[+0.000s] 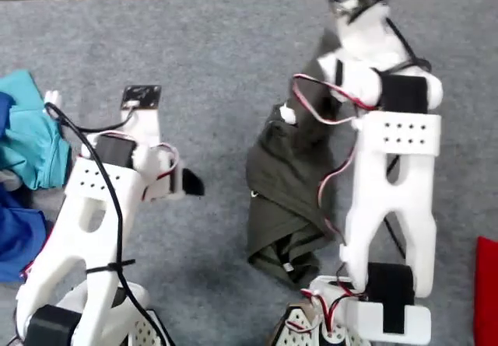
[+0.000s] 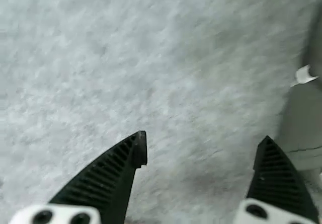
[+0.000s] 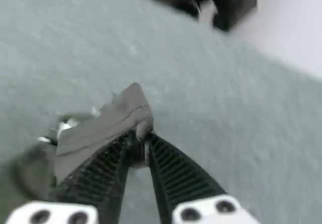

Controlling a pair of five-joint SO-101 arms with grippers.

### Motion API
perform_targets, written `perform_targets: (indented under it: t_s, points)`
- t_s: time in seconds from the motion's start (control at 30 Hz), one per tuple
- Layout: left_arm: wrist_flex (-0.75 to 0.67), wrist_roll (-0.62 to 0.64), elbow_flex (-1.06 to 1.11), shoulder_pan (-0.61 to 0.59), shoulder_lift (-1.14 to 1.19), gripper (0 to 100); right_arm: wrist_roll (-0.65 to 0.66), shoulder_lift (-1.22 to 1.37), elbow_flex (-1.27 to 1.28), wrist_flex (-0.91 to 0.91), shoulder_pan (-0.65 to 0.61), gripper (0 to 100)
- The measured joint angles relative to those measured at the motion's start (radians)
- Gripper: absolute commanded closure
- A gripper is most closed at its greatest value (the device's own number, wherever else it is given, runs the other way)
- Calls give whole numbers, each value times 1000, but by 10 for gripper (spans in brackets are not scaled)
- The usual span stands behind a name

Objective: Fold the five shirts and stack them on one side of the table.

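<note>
A dark olive shirt (image 1: pixel 286 198) lies crumpled in the middle of the grey table (image 1: pixel 218 50), one edge drawn up under the right arm (image 1: pixel 397 136). In the right wrist view my right gripper (image 3: pixel 142 143) is shut on a fold of that olive shirt (image 3: pixel 108 128), held above the table. My left gripper (image 2: pixel 204 148) stands open over bare table just left of the shirt, whose edge (image 2: pixel 307 118) and white tag (image 2: pixel 303 76) are beside one finger. One black fingertip of the left gripper (image 1: pixel 191 183) points toward the shirt.
A teal shirt (image 1: pixel 31 136) and a blue shirt (image 1: pixel 19 241) lie bunched at the table's left edge, beside the left arm (image 1: pixel 93 206). A red shirt (image 1: pixel 488 284) peeks in at the right edge. Bare grey table stretches across the back.
</note>
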Motion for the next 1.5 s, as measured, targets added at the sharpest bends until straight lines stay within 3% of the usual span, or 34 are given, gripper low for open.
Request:
perform_targets:
  t_s: [0.2, 0.43, 0.8, 1.13, 1.33, 1.5]
  points:
    - [-160, 100, -2, 172, 0, 660, 78, 0, 218, -152, 206, 994]
    - [-354, 110, 124, 353, 0, 662, 187, 0, 402, -345, 445, 994]
    - [-397, 110, 178, 382, 0, 662, 341, 2, 485, -572, 804, 994]
    - [-397, 114, 183, 387, 0, 662, 345, 2, 529, -687, 859, 994]
    - [-430, 112, 183, 479, 0, 664, 345, 2, 572, -690, 859, 994]
    - [-519, 112, 183, 575, 0, 726, 345, 2, 594, -690, 859, 994]
